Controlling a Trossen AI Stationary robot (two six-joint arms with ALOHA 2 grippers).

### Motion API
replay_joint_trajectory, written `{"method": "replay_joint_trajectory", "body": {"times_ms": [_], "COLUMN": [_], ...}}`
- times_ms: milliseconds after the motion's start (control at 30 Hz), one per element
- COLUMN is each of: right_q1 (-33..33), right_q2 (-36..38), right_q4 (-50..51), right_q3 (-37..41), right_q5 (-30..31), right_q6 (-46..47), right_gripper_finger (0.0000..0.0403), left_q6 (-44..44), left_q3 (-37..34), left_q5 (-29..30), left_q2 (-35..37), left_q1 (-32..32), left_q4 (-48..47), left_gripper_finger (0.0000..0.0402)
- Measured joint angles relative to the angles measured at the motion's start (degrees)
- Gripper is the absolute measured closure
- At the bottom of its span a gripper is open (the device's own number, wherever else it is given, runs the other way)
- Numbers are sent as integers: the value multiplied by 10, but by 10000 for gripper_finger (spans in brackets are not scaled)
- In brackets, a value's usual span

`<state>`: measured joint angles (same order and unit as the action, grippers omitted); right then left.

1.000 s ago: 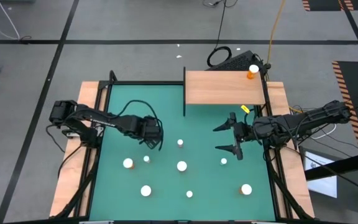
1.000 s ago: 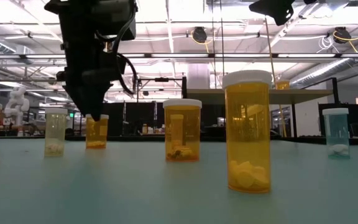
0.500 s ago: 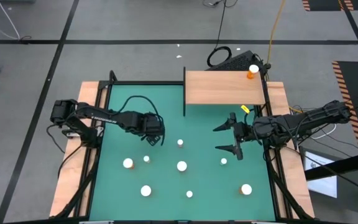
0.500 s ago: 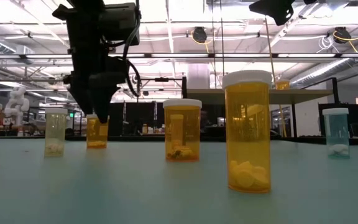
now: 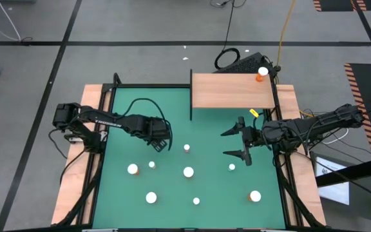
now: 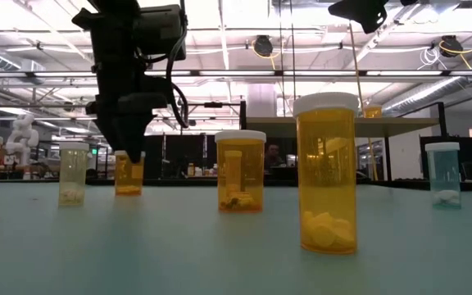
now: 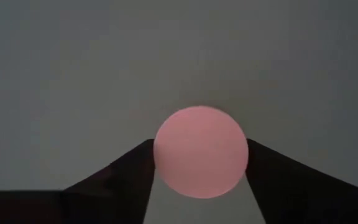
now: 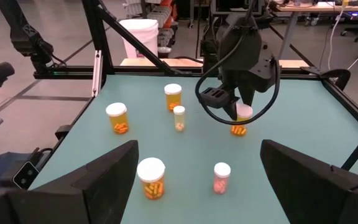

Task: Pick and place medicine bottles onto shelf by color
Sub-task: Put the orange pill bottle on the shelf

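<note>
A: On the green mat (image 5: 140, 116), the left gripper (image 5: 160, 142) stands straight down over a small orange pill bottle (image 6: 128, 174) toward the left and far part of the mat; in the left wrist view its two dark fingers (image 7: 114, 177) sit on either side of the round cap (image 7: 201, 151), not yet pinching it, with the bottle's base on the mat in the low view.

B: And the right gripper (image 5: 239, 143)?

A: Spread wide, waiting above the mat near the right edge, just in front of the wooden shelf (image 5: 232, 90); one orange bottle (image 5: 261, 74) stands at the shelf's far right corner.

B: How will that bottle handle?

A: By the look of it, light, stiff plastic with a few loose pills inside; smooth-sided, so likely slippery; the cap or the body just under it gives the firmest hold, and a tall narrow bottle could tip if nudged off centre.

B: What differs from a second ago?

A: The left gripper has shifted slightly rightward and farther across the mat, settling over the cap; half a second ago it was almost in its present spot; the right arm and the other bottles (image 5: 188, 172) have not moved.
</note>
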<state>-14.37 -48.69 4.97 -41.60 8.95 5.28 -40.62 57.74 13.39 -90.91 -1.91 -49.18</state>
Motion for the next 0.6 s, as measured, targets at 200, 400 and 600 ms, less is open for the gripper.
{"method": "replay_joint_trajectory", "body": {"times_ms": [200, 400, 600], "right_q1": [0, 0, 0], "right_q2": [0, 0, -2], "right_q4": [0, 0, -8], "right_q3": [0, 0, 0], "right_q5": [0, 6, 19], "right_q6": [0, -10, -11], "right_gripper_finger": [69, 69, 69], "left_q6": [25, 65, 131], "left_q3": [0, 0, 3], "left_q5": [2, -3, -36], "left_q2": [0, 0, 8], "left_q1": [0, 0, 0], "left_q4": [0, 11, 50], "left_gripper_finger": [199, 177, 196]}}
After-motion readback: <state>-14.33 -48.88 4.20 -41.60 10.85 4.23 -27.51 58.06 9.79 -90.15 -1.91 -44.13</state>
